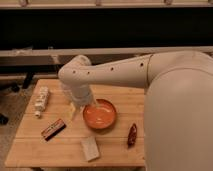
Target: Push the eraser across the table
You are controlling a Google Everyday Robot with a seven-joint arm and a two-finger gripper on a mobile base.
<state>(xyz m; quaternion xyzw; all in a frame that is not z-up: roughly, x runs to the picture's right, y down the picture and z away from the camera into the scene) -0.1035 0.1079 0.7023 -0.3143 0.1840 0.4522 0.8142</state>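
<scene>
On table [45, 150], eraser [53, 129] near claw [75, 112], apart

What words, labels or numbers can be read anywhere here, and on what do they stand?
None can be read.
The eraser shows an orange-red stripe; any print on it is too blurred to tell.
The pale block, orange bowl and robot arm show no marks.
The hand hangs over the table, left of the bowl.

Cream-white robot arm [125, 70], smooth rounded shells, thick tapering forearm with a row of small dark dots along its side, bulbous joint housing, pale gripper [75, 111] well above the table [115, 147]
</scene>
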